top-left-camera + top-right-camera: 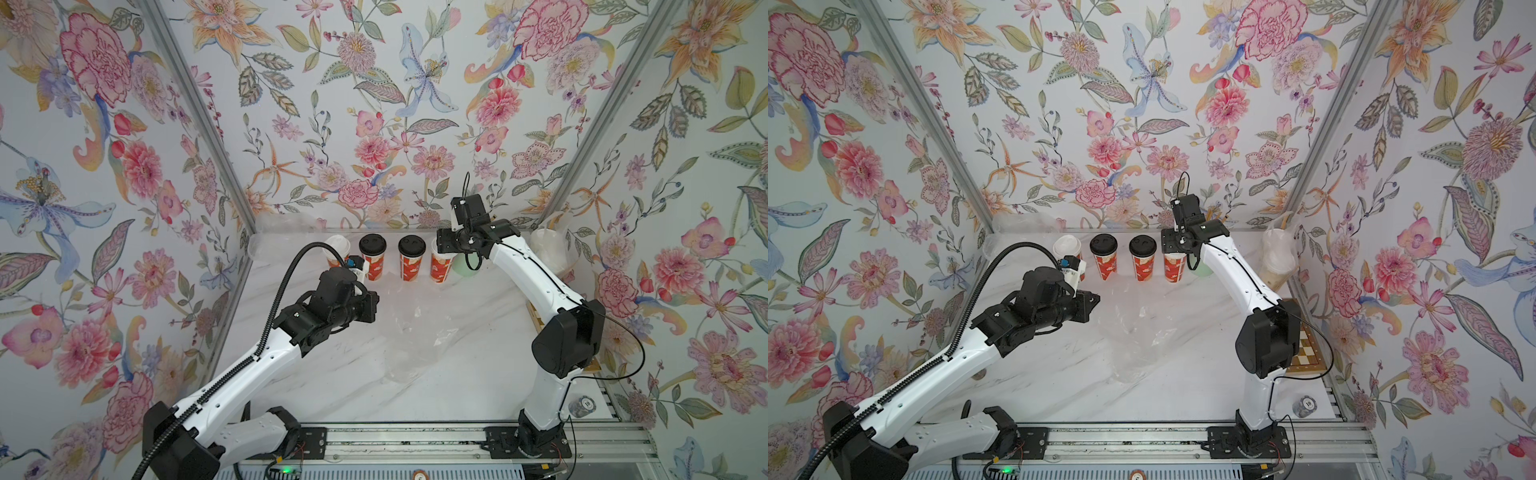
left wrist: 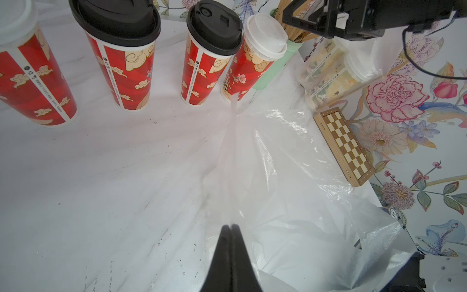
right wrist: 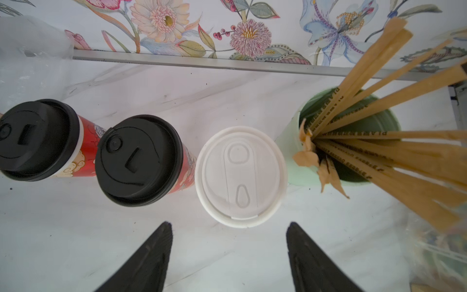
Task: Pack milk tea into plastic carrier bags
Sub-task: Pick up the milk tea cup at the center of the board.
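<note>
Left tool point(image 2: 231, 227), nearer the front, has its jaws pressed together on a drawn-up strip of the carrier bag point(image 2: 290, 156). The bag lies crumpled and mostly flat on the middle of the table point(image 1: 332, 374), between the two arms and in front of the cups. Farther back, the right tool point(image 3: 228, 225) hangs with its jaws spread wide and empty above the right end of the cup row. The white-lidded cup point(image 3: 241, 174) stands upright beneath it, long axis vertical, its lid centred between the jaws and just beyond their tips. The right arm is thus much the nearer to this cup, and the grasp looks to turn on coming down around its sides without knocking the close neighbour. The row counts four red printed cups: this one, two black-lidded cups point(image 3: 140, 160) in the middle, and a second white-lidded cup point(image 1: 337, 246) at the left end. One mint-green cup point(image 3: 290, 166) of brown straws stands just beside the target. In the far right corner one packed bag point(image 1: 1277, 257) holds clear cups of beige drink; I cannot tell how many.
</note>
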Controlling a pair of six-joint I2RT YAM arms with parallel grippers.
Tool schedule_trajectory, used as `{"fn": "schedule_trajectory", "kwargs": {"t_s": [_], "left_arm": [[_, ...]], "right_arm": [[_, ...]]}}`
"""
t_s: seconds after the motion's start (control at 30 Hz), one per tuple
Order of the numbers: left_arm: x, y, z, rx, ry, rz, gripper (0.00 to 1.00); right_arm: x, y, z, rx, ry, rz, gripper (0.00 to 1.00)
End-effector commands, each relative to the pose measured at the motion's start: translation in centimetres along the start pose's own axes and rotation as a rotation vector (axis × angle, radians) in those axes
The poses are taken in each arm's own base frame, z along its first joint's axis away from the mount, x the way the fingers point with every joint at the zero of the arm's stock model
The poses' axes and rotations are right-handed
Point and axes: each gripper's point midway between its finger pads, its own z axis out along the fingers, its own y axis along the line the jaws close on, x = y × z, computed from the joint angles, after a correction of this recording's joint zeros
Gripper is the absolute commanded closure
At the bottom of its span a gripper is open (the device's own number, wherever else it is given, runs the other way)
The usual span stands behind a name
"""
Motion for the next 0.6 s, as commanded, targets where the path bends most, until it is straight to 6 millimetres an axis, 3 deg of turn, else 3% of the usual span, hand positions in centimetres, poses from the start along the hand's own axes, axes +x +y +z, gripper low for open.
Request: {"fn": "schedule_trajectory", "kwargs": {"t_s": [0.0,0.57], "left_arm": [[0.2,0.3,-0.2,0.003,-0.003,0.011,1.00],[0.0,0.3,-0.4,0.010,-0.010,0.003,1.00]], "right_arm": [[-1.4,-0.4,0.2,0.022,-0.037,-0.018,0.24],[-0.4,-1.5,3.7,0.070,0.015,-0.021,0.20]]}}
